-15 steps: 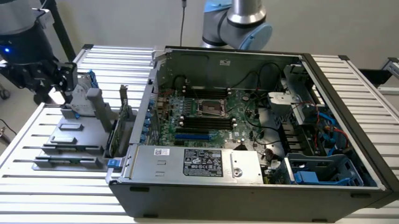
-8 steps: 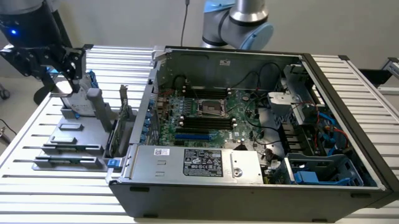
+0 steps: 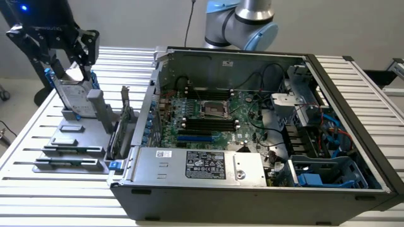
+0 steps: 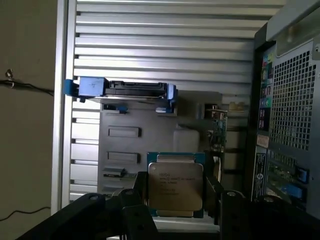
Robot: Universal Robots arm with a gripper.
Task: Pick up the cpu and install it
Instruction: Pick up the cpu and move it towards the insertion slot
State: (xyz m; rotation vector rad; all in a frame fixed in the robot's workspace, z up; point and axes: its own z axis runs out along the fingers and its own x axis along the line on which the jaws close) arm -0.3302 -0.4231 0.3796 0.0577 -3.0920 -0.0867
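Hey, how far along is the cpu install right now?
Pickup looks done: the cpu sits clamped between the jaws, lifted above the grey parts holder. In hand: the cpu hangs over that holder, beside the open computer case. Left: the motherboard socket is empty, so installing is not yet done.

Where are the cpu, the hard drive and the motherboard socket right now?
cpu (image 4: 175,186): wrist view, middle of its silver top.
hard drive (image 4: 135,88): wrist view, on its dark edge.
motherboard socket (image 3: 215,109): exterior view, its centre.
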